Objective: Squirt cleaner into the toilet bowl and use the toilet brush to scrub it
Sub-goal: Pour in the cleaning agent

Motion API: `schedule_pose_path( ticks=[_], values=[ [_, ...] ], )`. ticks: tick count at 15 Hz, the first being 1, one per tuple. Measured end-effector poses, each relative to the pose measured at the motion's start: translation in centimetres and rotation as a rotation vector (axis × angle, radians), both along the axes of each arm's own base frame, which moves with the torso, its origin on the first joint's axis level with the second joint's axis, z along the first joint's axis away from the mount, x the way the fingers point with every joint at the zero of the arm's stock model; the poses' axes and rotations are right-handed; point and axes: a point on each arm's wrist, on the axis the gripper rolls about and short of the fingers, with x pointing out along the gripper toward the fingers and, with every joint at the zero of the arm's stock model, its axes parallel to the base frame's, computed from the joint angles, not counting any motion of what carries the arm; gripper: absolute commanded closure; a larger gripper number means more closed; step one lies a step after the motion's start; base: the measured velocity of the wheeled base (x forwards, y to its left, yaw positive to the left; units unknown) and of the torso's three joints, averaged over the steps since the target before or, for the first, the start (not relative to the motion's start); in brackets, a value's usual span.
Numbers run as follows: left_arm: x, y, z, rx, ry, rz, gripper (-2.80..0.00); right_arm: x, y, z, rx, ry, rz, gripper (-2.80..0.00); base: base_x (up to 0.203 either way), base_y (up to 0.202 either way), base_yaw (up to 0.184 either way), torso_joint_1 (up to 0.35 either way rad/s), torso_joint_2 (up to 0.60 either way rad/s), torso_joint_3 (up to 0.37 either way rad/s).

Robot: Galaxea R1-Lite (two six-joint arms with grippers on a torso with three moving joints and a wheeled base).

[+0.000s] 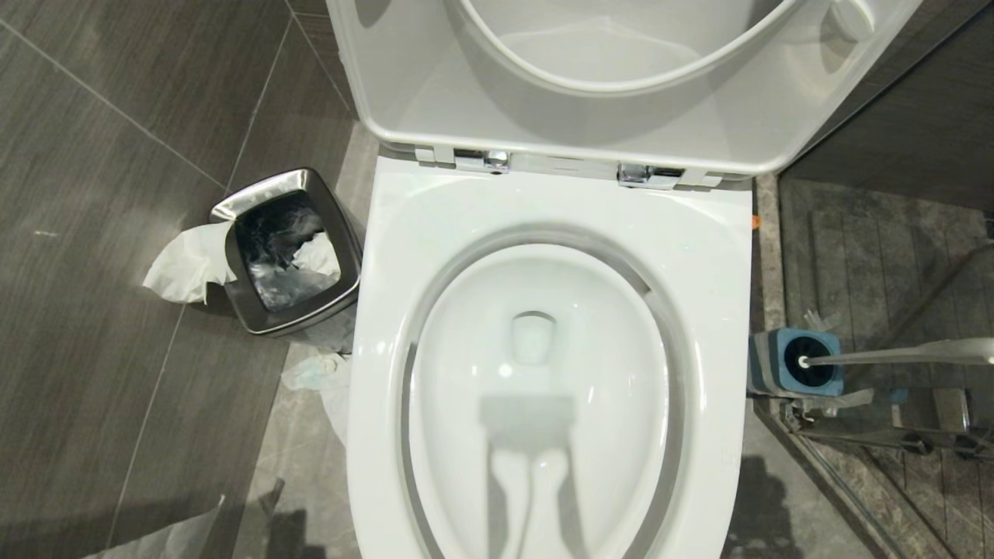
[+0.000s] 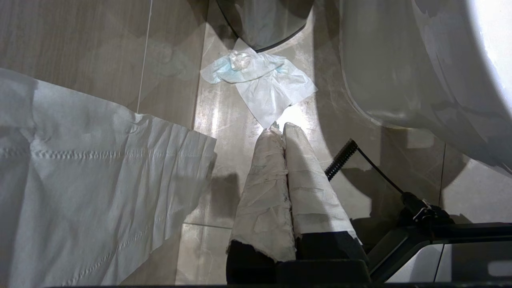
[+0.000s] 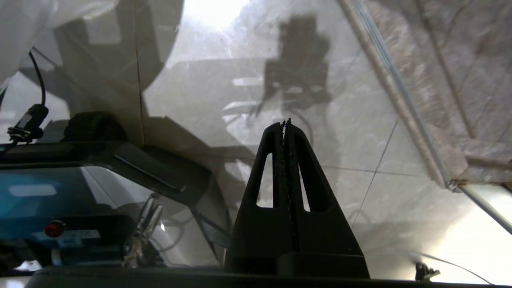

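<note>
The white toilet bowl (image 1: 411, 233) fills the middle of the head view, its seat and lid (image 1: 543, 116) raised and clear water in the basin. No cleaner shows. The toilet brush (image 1: 901, 353) stands in its blue-topped holder (image 1: 776, 365) on the floor to the right of the bowl, with only the white handle visible. Neither gripper appears in the head view. My left gripper (image 2: 280, 126), its fingers wrapped in white tape, is shut and empty, low over the floor beside the bowl's outer wall (image 2: 400, 60). My right gripper (image 3: 286, 122), black, is shut and empty above the pale floor tiles.
A square steel waste bin (image 1: 287, 252) with paper in it stands left of the bowl. Crumpled tissue (image 2: 260, 80) lies on the floor by it, and a large paper sheet (image 2: 80, 180) nearer me. A shower door rail (image 3: 400, 100) runs along the right.
</note>
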Motion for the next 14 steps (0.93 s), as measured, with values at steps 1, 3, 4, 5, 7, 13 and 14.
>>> schedule_pose_path(
  ticks=[1, 3, 4, 5, 7, 13, 14],
  values=[
    [0.0, 0.0, 0.0, 0.000, 0.000, 0.000, 0.00, 1.6, 0.0, 0.2, 0.004, 0.019, 0.004, 0.00, 0.000, 0.000, 0.000, 0.000, 0.00, 0.000],
    [0.0, 0.0, 0.0, -0.001, 0.000, 0.000, 0.00, 4.8, 0.0, 0.0, 0.009, 0.027, 0.008, 0.00, 0.000, 0.000, 0.000, 0.000, 0.00, 0.000],
    [0.0, 0.0, 0.0, -0.001, 0.000, 0.000, 0.00, 6.6, 0.0, -0.2, 0.011, 0.016, 0.010, 0.00, 0.000, 0.000, 0.000, 0.000, 0.00, 0.000],
    [0.0, 0.0, 0.0, -0.001, 0.000, 0.000, 0.00, 8.5, 0.0, -0.4, 0.012, -0.007, 0.011, 0.00, 0.000, 0.000, 0.000, 0.000, 0.00, 0.000],
    [0.0, 0.0, 0.0, -0.001, 0.000, 0.000, 0.00, 11.9, 0.0, -1.0, 0.014, -0.077, 0.013, 0.00, 0.000, 0.000, 0.000, 0.000, 0.00, 0.000],
    [0.0, 0.0, 0.0, -0.003, 0.000, 0.000, 0.00, 19.9, 0.1, -3.0, 0.029, -0.384, 0.032, 0.00, 0.000, 0.000, 0.000, 0.000, 0.00, 0.000],
    [0.0, 0.0, 0.0, -0.003, 0.000, 0.000, 0.00, 20.6, 0.1, -3.0, 0.034, -0.430, 0.038, 0.00, 0.000, 0.000, 0.000, 0.000, 0.00, 0.000]
  ],
)
